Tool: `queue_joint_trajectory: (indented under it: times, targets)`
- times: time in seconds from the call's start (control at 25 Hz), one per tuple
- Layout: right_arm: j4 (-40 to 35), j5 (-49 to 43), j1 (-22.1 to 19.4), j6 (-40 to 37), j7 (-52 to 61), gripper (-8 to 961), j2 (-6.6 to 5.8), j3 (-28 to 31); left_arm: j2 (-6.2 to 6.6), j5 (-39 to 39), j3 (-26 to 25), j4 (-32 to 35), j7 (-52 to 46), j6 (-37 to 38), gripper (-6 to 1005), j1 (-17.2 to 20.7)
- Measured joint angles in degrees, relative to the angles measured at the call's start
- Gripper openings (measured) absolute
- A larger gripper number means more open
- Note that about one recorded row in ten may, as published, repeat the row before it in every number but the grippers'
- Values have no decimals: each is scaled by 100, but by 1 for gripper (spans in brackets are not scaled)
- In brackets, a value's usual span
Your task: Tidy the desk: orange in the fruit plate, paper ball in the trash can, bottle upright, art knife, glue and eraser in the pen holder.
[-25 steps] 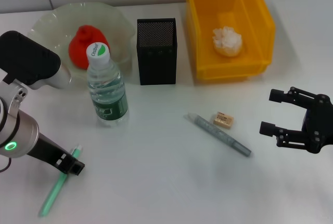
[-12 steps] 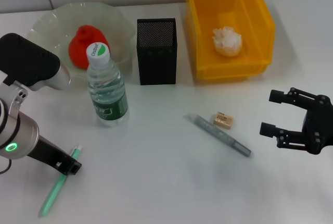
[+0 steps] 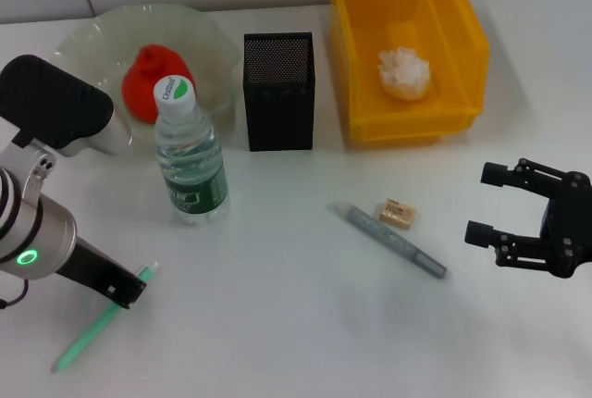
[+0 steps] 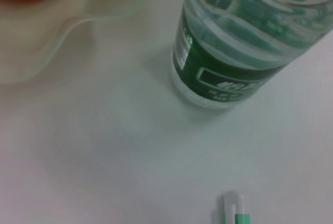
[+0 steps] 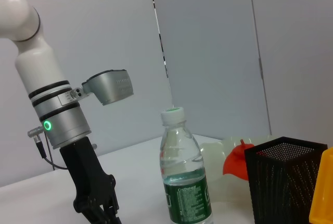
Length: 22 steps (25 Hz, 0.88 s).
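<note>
My left gripper (image 3: 126, 292) is low over the near left of the table, shut on the green art knife (image 3: 92, 329), whose tip shows in the left wrist view (image 4: 234, 212). The bottle (image 3: 190, 153) stands upright just beyond it. The orange (image 3: 148, 79) lies in the fruit plate (image 3: 83, 42). The paper ball (image 3: 404, 74) lies in the yellow trash can (image 3: 462, 46). The grey glue stick (image 3: 393, 241) and the eraser (image 3: 396, 214) lie side by side on the table, in front of the yellow trash can. My right gripper (image 3: 481, 204) is open and empty, to the right of them.
The plate, pen holder and trash can stand in a row along the back. In the right wrist view the left arm (image 5: 57, 109) stands beside the bottle (image 5: 184, 177), with the pen holder (image 5: 283, 182) farther off.
The left gripper has shifted slightly left, and the green art knife has swung with it to lie flatter across the table. The right gripper has barely moved.
</note>
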Motion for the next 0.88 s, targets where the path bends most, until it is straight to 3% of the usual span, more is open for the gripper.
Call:
queue_joint_trajectory:
  times: [0.16, 0.88]
  targets:
    - [0, 0, -9, -5, 0, 845, -12, -4, 0, -23, -9, -31, 0, -14, 152, -13]
    - [-32, 33, -61, -25, 0, 845, -23, 9, 15, -40, -44, 254, 32, 336, 147, -21]
